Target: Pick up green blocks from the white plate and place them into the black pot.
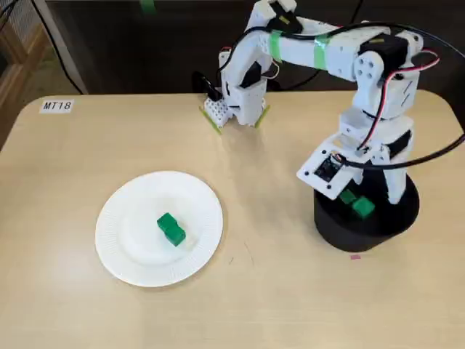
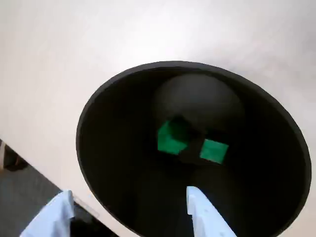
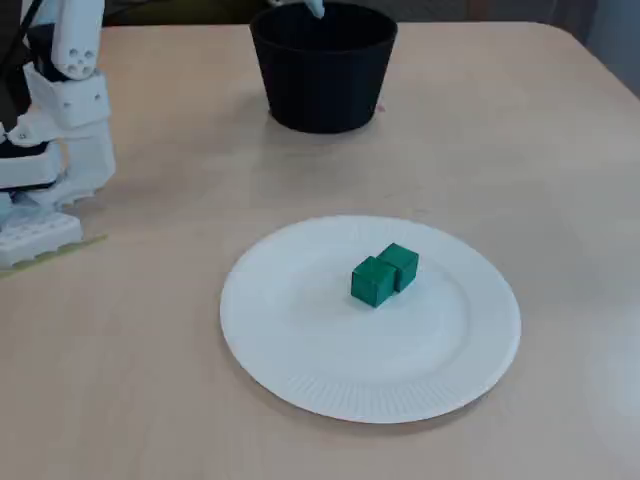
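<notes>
My gripper (image 2: 128,192) hangs right over the black pot (image 1: 363,234), and the wrist view looks straight down into it. My two white fingers (image 2: 202,215) poke in from the bottom edge of that view. They're spread wide with nothing between them, so my hand is open and empty.

Down on the pot's floor sit two green blocks (image 2: 171,140), one left and one right in the wrist view. They're close together, but there's a dark shadow between them, so I can't say whether they touch. In a fixed view they peek out from under my wrist, inside the pot's near rim.

The other pair of green blocks (image 1: 171,229) is on the white plate (image 1: 127,243), roughly in the middle of it. They're pressed up against each other, one a bit farther back than the other in a fixed view (image 3: 374,282). The plate sits well apart from the pot, over on the left side of the table (image 1: 87,153) in the view from above.

My arm stretches from its base (image 1: 236,109) at the far edge of the table over to the pot, with green tape (image 1: 275,45) wrapped around the upper link. There's a little label reading MT18 (image 1: 57,106) in the table's far left corner. A tiny pink mark (image 1: 354,256) sits on the tabletop just beside the pot.
</notes>
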